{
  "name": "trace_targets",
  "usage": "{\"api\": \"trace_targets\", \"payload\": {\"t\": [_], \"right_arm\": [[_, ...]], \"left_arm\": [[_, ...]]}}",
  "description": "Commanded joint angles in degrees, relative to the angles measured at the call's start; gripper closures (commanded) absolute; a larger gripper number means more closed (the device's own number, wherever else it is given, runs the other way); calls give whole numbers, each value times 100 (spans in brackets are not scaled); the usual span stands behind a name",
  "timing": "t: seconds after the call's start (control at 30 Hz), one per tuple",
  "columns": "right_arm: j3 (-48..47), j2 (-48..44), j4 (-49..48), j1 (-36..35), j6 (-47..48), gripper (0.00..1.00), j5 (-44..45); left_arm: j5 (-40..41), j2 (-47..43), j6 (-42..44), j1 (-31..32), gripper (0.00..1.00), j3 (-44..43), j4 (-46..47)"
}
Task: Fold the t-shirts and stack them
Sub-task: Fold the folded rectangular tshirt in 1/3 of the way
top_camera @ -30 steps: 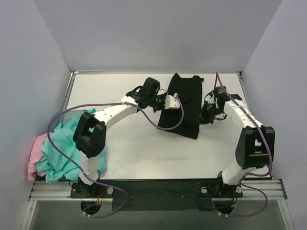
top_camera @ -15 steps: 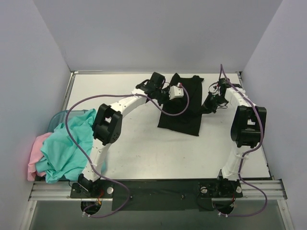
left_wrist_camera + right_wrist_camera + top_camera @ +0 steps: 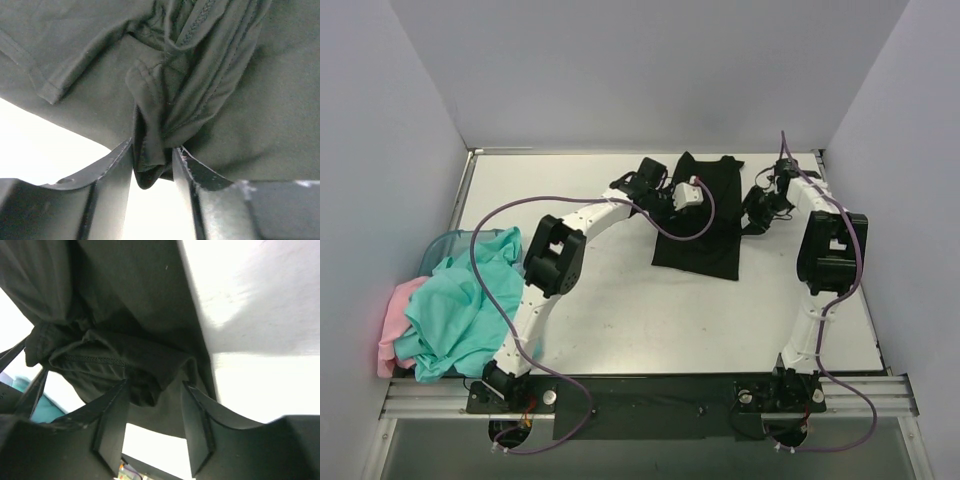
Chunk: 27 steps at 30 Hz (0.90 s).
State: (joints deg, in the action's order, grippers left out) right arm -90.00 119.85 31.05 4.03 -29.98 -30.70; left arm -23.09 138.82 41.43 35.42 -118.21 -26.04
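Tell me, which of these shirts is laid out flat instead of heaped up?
The black t-shirt, laid out toward the back. The teal t-shirts and the pink t-shirt lie heaped together at the left.

No writing, label, brand, number or sign can be read in any view. Close up, the black t-shirt (image 3: 100, 45) shows only plain cloth, seams and stitching. From above, everything is too small to make out any lettering.
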Motion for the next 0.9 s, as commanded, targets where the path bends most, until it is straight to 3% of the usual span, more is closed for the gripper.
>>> {"api": "trace_targets", "payload": {"t": [0.0,0.17,0.2,0.3,0.37,0.43,0.67,0.87], "right_arm": [[-684,-49,86,159,53,56,484],[-915,-436,191,151,598,53,960],[-758,-619,182,124,729,56,978],[-239,-840,147,-42,870,78,629],[60,-832,147,-209,906,94,312],[263,-675,112,-359,897,100,74],[-754,546,50,-588,528,100,-147],[-1941,1329,33,-500,27,100,477]], "left_arm": [[234,-5,-433,-70,48,-465,653],[359,153,-1082,-281,44,-1474,329],[271,154,-1180,-359,43,-1651,119],[-421,-57,-1331,-501,44,-1486,-225],[-878,-338,-1033,-510,44,-1074,-454],[-1326,-663,-629,-483,45,-547,-691],[-1953,-1059,1030,-273,54,333,-1859],[-1981,-1314,2763,-123,48,1080,-2089]]}}
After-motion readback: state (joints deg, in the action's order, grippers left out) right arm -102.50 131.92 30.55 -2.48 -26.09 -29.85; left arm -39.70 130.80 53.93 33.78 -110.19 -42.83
